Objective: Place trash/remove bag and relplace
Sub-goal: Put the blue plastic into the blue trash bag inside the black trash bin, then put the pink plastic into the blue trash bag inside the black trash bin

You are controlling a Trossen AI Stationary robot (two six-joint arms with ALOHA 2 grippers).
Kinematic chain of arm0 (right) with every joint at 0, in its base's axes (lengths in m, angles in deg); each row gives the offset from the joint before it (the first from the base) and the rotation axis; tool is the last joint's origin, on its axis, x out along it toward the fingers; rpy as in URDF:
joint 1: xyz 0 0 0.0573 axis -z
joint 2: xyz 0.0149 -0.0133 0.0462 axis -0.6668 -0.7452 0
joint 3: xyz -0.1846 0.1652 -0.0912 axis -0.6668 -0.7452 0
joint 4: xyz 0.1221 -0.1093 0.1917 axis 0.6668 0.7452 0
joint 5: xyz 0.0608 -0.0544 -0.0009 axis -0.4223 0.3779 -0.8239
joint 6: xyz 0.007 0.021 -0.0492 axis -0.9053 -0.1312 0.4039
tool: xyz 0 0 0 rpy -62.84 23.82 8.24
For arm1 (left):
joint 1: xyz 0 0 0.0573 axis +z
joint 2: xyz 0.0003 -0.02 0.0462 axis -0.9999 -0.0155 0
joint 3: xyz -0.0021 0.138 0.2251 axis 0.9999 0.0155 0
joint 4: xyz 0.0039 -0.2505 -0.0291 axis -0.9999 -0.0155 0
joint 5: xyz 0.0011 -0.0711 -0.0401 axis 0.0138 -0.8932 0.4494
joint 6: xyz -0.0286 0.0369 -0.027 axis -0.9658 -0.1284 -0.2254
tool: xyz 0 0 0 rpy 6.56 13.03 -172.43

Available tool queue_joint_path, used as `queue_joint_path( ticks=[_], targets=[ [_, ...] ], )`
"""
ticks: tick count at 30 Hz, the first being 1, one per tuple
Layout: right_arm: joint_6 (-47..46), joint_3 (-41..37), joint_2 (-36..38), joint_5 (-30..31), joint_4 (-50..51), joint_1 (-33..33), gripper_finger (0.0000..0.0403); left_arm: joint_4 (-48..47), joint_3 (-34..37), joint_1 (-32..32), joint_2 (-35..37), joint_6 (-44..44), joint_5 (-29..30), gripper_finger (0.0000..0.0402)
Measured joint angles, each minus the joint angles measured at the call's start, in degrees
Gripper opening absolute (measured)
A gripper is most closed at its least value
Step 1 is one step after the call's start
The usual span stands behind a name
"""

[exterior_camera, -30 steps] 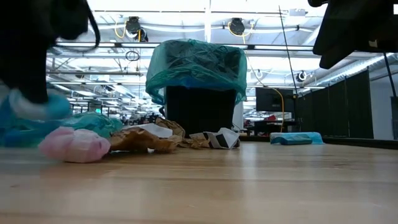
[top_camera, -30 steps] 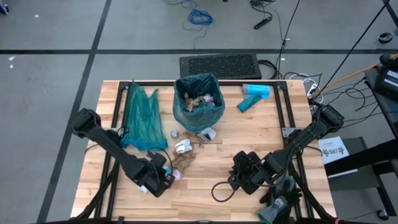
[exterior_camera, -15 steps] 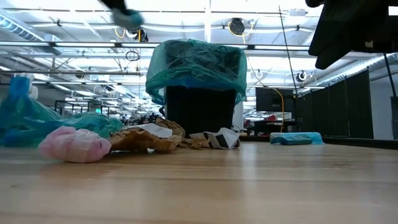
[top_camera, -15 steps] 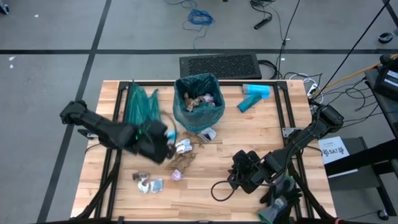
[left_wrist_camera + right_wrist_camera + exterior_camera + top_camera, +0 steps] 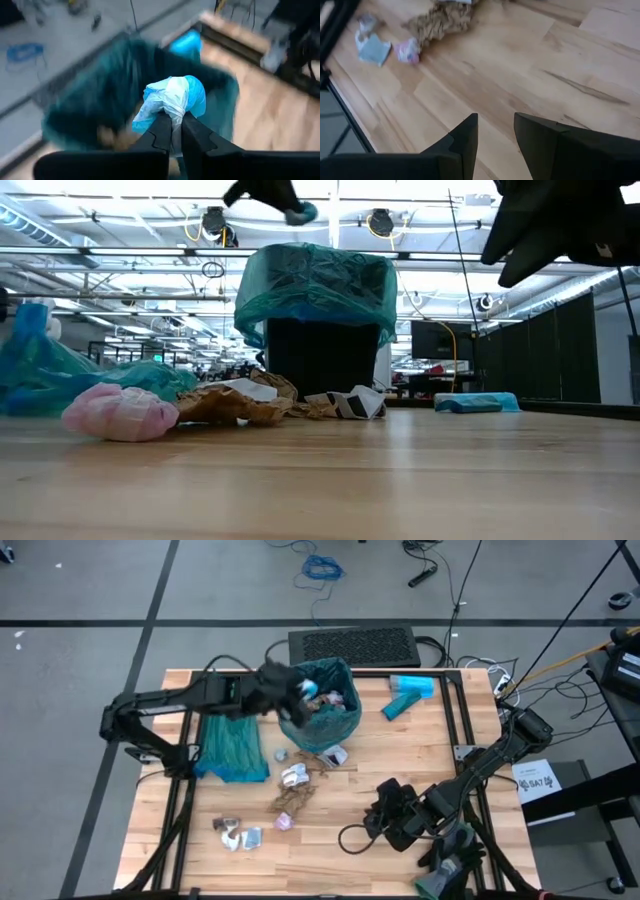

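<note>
From above, your left arm reaches out long from the table's left edge toward the far middle, and your left gripper (image 5: 300,690) hangs over the near-left rim of the bin (image 5: 345,725), which is lined with a green bag and already has scraps inside. A light-blue wrapper (image 5: 308,688) sits pinched at the fingertips. A second green bag (image 5: 228,730) lies flat left of the bin. More trash lies on the table (image 5: 420,760) in front of the bin: a brown paper scrap (image 5: 294,797), a pink wad (image 5: 284,822), and two small pieces (image 5: 238,834) nearer the front-left. A light-blue pack (image 5: 408,695) lies right of the bin. Your right arm is folded low at the front right, its gripper (image 5: 385,823) well above the table, well apart from the trash.

At table height, your left gripper (image 5: 285,198) shows above the bin (image 5: 318,330), the blue wrapper (image 5: 300,214) at its tip, clear of the rim. The pink wad (image 5: 120,412) and the brown paper (image 5: 235,402) lie on the wood in front.

From your left wrist, the two fingers (image 5: 161,131) are closed tight on the light-blue and white wrapper (image 5: 172,101), with the green-lined bin (image 5: 115,95) blurred below.

From your right wrist, the fingers (image 5: 465,137) stand apart with nothing between them, over bare wood; the pink wad (image 5: 408,51), a pale scrap (image 5: 372,47) and the brown paper (image 5: 440,20) lie farther off.
</note>
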Motion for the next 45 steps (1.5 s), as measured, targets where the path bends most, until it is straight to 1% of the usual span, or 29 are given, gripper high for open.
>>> queue_joint_path(
  ticks=[2,4,8,12,15,18,22,28,29,32,37,40,45],
  targets=[
    [-1.8,0.0,0.0,1.3,0.0,0.0,0.0121,2.3,0.0,2.3,-0.3,3.6,-1.5,0.005],
    [-3.2,0.0,0.0,2.5,0.0,0.0,0.0121,4.4,0.0,4.8,-1.1,5.4,-4.8,0.0069],
    [-5.7,0.0,0.0,3.4,0.0,0.3,0.0121,2.4,0.0,10.3,-3.4,7.6,-14.9,0.0108],
    [-6.0,0.0,0.0,3.7,-0.4,0.4,0.0121,0.3,0.0,13.7,-6.0,7.4,-20.0,0.0141],
    [-7.1,0.0,0.0,3.7,-0.3,0.7,0.0121,-1.6,0.0,14.0,-6.1,7.6,-21.5,0.0153],
    [-7.4,0.0,0.0,3.8,-0.3,0.9,0.0121,-2.1,0.0,12.9,-5.8,10.4,-21.1,0.0155],
    [-7.1,0.0,0.0,3.8,-0.1,1.5,0.0121,-3.0,0.1,11.1,-4.2,10.1,-21.0,0.0155],
    [-4.7,0.0,0.0,3.8,0.4,2.2,0.0121,-13.9,0.1,4.7,0.1,8.4,-21.1,0.0155],
    [-4.0,0.0,0.0,3.8,0.5,2.2,0.0121,-15.7,0.1,3.2,0.7,8.0,-20.6,0.0155],
    [-2.0,0.0,0.0,3.8,0.7,2.2,0.0121,-19.0,0.8,-2.1,2.2,4.6,-16.5,0.0155],
    [1.4,0.0,0.0,3.7,0.8,2.2,0.012,-22.7,5.1,-11.5,3.3,-8.2,-11.7,0.0155],
    [3.4,0.0,0.0,3.7,0.8,2.2,0.012,-22.6,9.0,-17.6,3.3,-15.9,-9.9,0.0155],
    [5.3,0.0,0.0,3.3,0.8,2.2,0.012,-16.6,16.7,-26.3,3.1,-29.2,-9.6,0.0155]
  ],
)
